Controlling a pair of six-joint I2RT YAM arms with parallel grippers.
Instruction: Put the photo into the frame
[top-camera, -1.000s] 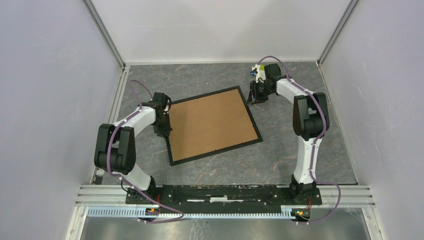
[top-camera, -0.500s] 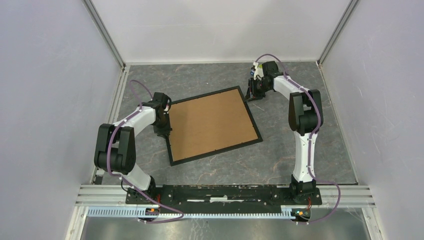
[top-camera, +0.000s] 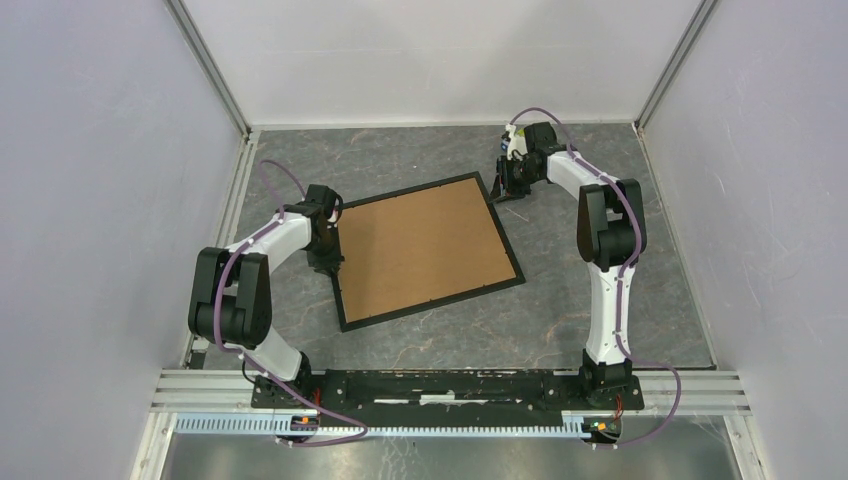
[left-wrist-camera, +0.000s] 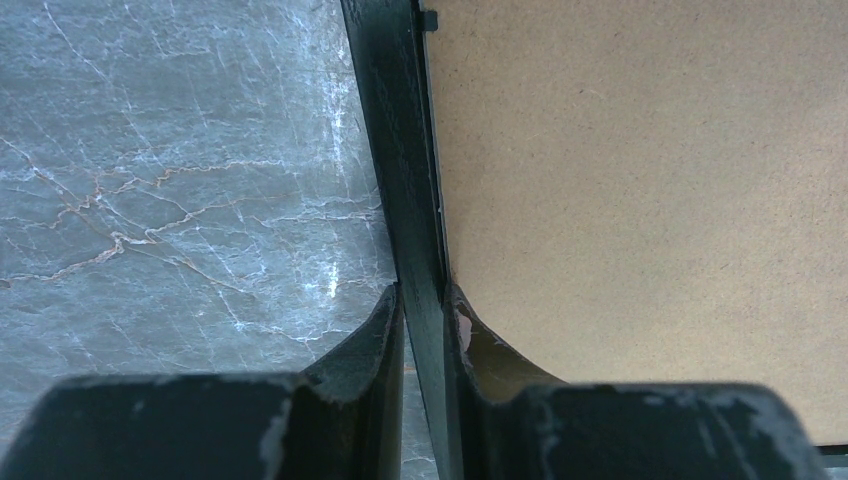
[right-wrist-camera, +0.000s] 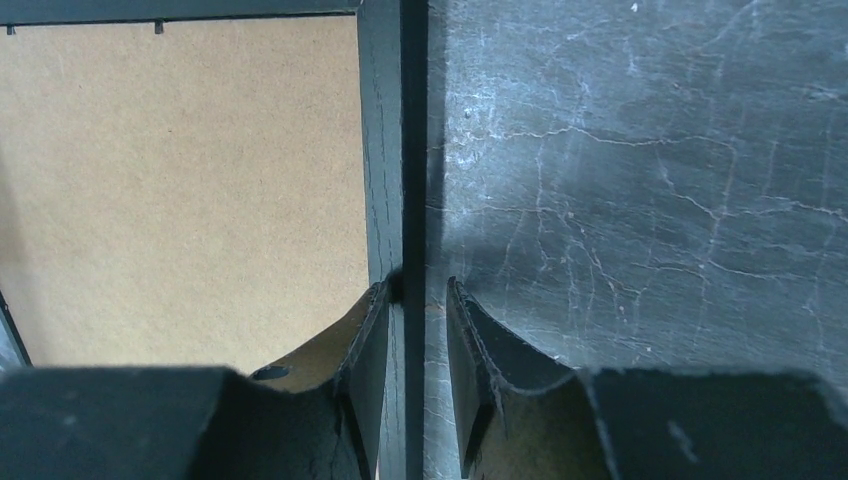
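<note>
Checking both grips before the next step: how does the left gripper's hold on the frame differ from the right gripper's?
The left gripper is clamped on the frame at its left rail with no gap; the right gripper straddles its rail loosely, table showing beside its outer finger. The left gripper sits midway along its side, the right gripper near the far right corner. Both have the backing board on their inner side.

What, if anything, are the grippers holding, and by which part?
The left gripper clamps the frame by its left rail; the right gripper straddles the opposite rail, a gap showing.
</note>
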